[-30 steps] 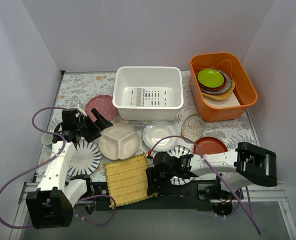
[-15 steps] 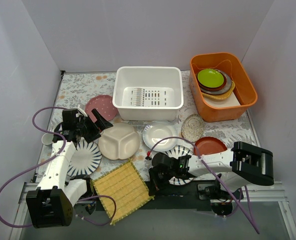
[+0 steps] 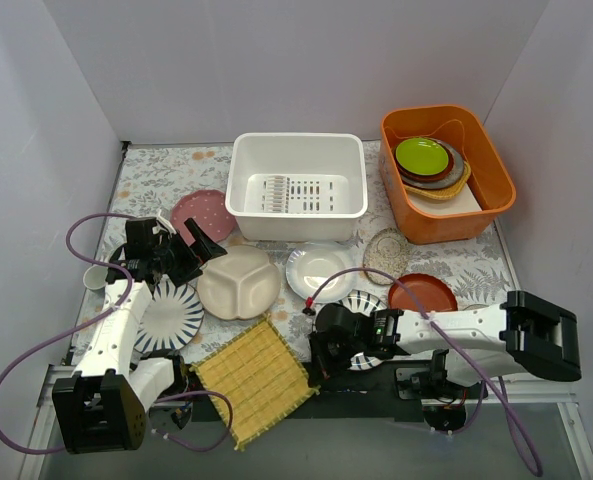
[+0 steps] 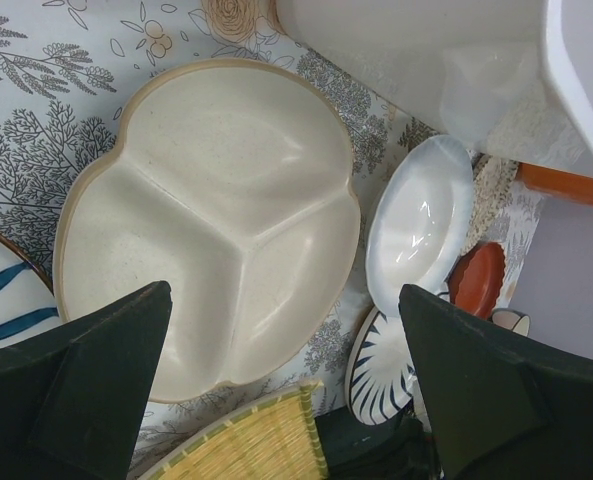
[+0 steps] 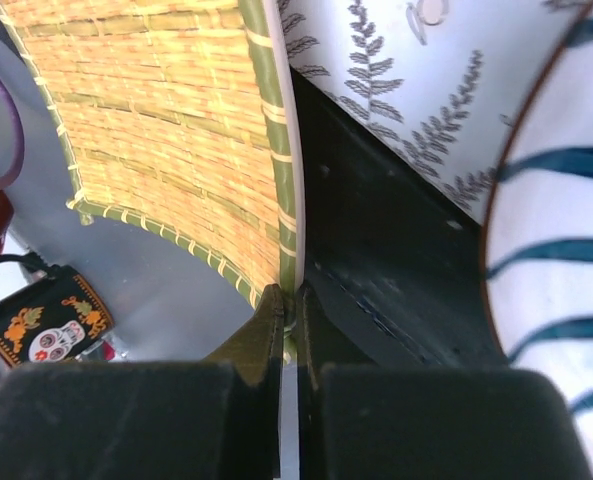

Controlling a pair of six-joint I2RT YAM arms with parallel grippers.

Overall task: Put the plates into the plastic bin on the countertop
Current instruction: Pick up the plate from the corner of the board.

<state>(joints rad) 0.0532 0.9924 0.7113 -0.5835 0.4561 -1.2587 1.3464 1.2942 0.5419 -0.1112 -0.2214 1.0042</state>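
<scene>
**Near edge, mat pinched**

My right claw [image 5: 288, 300] is clamped shut on the rim of the bamboo mat [image 5: 156, 130], likely to clear it away from the plates. My left claw [image 4: 281, 295] gapes over the cream plate [image 4: 206, 200]; the plastic bin [image 3: 298, 139] stands beyond.

The top view looks down from high behind, covering the whole countertop [image 3: 156, 175]. The left wrist view hangs close over the cream three-section plate [image 4: 206, 220], left of centre from above. The right wrist view nearly touches the bamboo mat [image 5: 146, 120], bottom centre there.
</scene>
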